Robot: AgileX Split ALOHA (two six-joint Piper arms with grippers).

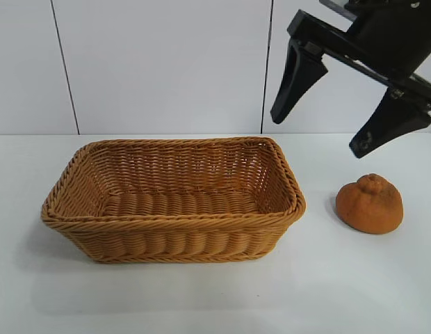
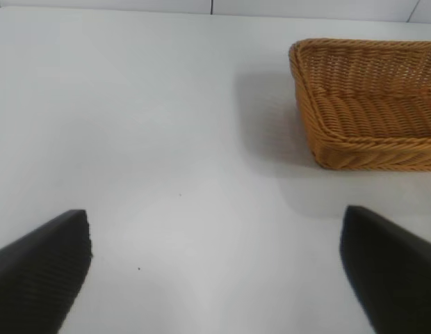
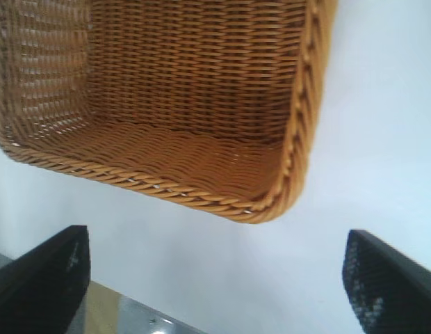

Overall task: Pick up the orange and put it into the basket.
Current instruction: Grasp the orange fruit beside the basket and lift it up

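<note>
One orange [image 1: 370, 204] beside the basket [image 1: 172, 221], exterior view only.

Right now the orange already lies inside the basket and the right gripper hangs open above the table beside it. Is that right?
Not quite. The orange is not in the basket; the exterior view shows it sitting on the table just outside the basket's right end, and the basket is empty. The rest holds: the right gripper hangs open above the table beside it.

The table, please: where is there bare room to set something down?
Bare table runs in front of the basket and orange, and left of the basket. The basket itself is empty. Tightest: the gap between basket and orange, under the right gripper.
</note>
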